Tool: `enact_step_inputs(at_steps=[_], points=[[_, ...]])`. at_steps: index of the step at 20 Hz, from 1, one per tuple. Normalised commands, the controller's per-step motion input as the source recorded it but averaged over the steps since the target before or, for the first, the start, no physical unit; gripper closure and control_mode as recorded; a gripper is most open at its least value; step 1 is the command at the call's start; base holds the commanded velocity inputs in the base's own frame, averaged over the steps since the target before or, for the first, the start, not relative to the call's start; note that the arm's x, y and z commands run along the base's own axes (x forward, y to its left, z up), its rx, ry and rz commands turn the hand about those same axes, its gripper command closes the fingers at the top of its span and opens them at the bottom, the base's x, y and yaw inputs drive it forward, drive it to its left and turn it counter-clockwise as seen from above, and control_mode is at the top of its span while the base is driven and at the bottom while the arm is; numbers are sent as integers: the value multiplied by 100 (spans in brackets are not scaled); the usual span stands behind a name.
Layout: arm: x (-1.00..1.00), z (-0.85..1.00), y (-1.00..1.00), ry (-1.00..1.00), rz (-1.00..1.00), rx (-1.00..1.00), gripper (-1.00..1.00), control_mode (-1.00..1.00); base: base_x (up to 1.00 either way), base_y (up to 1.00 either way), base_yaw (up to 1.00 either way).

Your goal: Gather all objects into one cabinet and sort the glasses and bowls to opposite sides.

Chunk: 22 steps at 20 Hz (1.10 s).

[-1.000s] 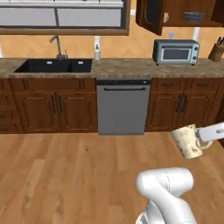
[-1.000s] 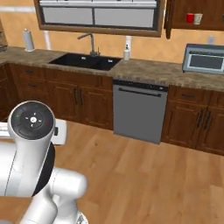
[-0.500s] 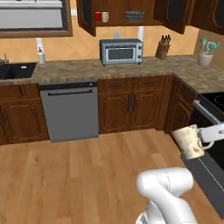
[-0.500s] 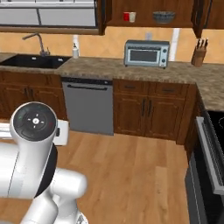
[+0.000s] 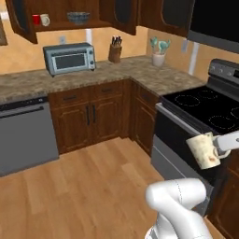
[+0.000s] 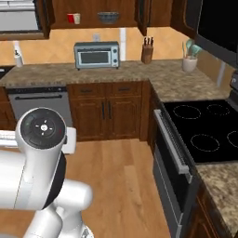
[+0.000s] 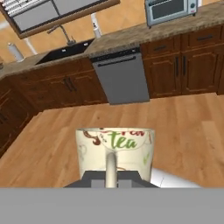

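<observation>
The gripper (image 5: 218,148) is clamped on the handle of a cream mug (image 5: 202,150), held above the floor; a red mug (image 5: 36,19), another cream mug (image 5: 45,19) and the bowl (image 5: 78,17) sit in the cabinet (image 5: 84,24).

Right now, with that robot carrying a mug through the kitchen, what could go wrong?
The cream mug is held only by its handle in the shut gripper, so a jolt might tip or drop it. It also hangs over open floor and could fall on it. Once at the cabinet shelf, it could knock the red mug.
</observation>
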Motion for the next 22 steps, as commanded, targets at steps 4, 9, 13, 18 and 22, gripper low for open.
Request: enact_step_inputs(at_steps=[4, 9, 13, 18, 22], points=[[0, 0, 0, 0, 0, 0, 100, 100, 28, 70, -46], [0, 0, 0, 0, 0, 0, 100, 100, 57, 95, -36], [0, 0, 0, 0, 0, 0, 100, 100, 99, 97, -24], [0, 0, 0, 0, 0, 0, 100, 100, 100, 75, -5], [0, 0, 0, 0, 0, 0, 100, 100, 100, 21, 8]])
